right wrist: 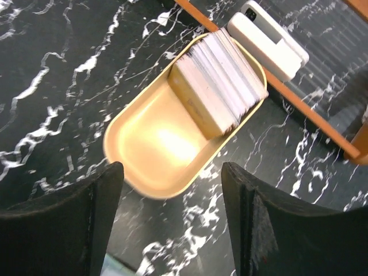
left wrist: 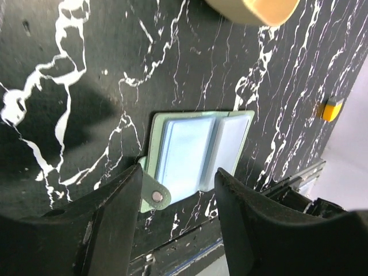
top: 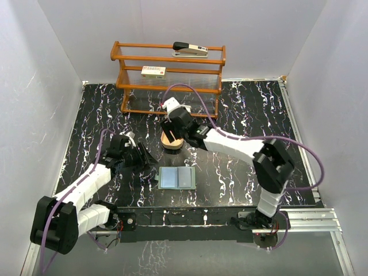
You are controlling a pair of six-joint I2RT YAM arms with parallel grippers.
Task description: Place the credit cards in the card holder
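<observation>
**A:** Which step is this?

**B:** The first pick, I judge. The cards (right wrist: 221, 75) stand packed on edge in the far end of the tan tray (right wrist: 144, 155), and none of them has been lifted out. The right gripper (right wrist: 171, 172) hangs just above the tray's near end.

**A:** Its jaws?

**B:** Wide apart, with nothing between them. The tray floor shows bare in the gap.

**A:** And the holder?

**B:** The holder (left wrist: 195, 152) lies opened flat on the table (top: 241, 178), pockets up, near the middle and on the near side of the tray. Its snap tab points toward the left arm. I see no card in the pockets, though the clear film makes that hard to tell.

**A:** The left gripper?

**B:** The left gripper (left wrist: 178, 184) hovers over the holder's left edge, jaws about halfway apart and gripping nothing. From the wrist view I cannot tell whether a fingertip touches the tab.

**A:** What does the next move call for?

**B:** The right arm should reach farther, to the stack, and bring its jaws over the top edge of one card only. The cards sit tight together, so pinching two at once is the likely slip. The tray wall crowds the far side too. The left gripper would do well to press the holder down, since it will probably slide when a card is pushed in.
</observation>
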